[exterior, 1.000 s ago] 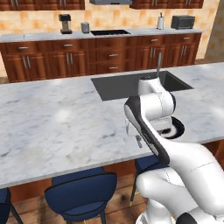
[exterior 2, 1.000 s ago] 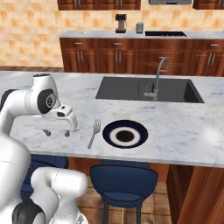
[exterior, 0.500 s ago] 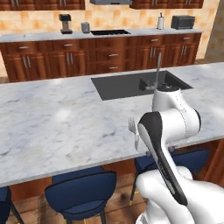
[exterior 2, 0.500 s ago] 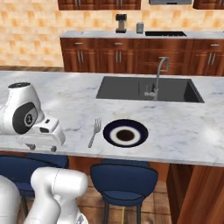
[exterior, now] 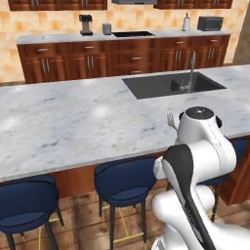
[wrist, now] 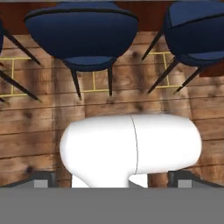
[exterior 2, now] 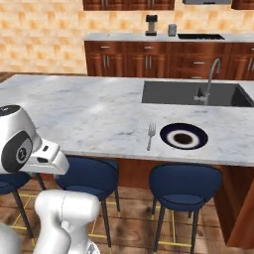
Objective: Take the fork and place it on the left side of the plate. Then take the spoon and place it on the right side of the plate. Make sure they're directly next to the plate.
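The fork (exterior 2: 150,136) is seen lying on the bench (exterior 2: 89,114) just left of the plate (exterior 2: 184,136) (first placement judged done). The spoon is not located; its placement is left. The tool (wrist: 112,181) is spread wide, nothing held, pointed down at floor and stools (wrist: 83,30).

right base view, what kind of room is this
A home kitchen, most likely: a marble island counter with a built-in sink and faucet, blue bar stools along it, and wooden cabinets behind. A plate and fork are set out.
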Motion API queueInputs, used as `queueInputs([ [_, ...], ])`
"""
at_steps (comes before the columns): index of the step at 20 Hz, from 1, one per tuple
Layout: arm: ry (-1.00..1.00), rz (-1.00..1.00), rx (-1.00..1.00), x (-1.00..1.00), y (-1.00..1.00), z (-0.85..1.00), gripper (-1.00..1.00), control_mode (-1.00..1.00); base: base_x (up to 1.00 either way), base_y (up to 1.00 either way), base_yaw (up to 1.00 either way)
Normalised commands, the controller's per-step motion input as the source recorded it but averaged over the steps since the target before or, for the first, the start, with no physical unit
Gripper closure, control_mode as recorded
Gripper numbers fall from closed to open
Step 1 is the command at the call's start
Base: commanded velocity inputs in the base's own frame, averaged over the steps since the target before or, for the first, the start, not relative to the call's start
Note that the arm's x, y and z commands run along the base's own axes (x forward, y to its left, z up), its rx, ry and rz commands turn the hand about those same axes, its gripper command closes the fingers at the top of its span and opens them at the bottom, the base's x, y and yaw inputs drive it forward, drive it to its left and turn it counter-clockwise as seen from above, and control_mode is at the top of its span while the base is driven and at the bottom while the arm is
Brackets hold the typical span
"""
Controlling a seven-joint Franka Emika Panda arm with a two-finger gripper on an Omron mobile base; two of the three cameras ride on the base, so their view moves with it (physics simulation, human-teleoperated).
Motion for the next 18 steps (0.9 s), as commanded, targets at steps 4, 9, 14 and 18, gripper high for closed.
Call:
queueInputs([
  [4,0.0,0.0,0.0,0.0,0.0,0.0,-1.0,1.0,-0.23,1.0,0.0],
  [9,0.0,0.0,0.0,0.0,0.0,0.0,-1.0,1.0,-0.09,1.0,0.0],
  [14,0.0,0.0,0.0,0.0,0.0,0.0,-1.0,1.0,-0.06,1.0,0.0],
  [18,0.0,0.0,0.0,0.0,0.0,0.0,-1.0,1.0,-0.02,1.0,0.0],
])
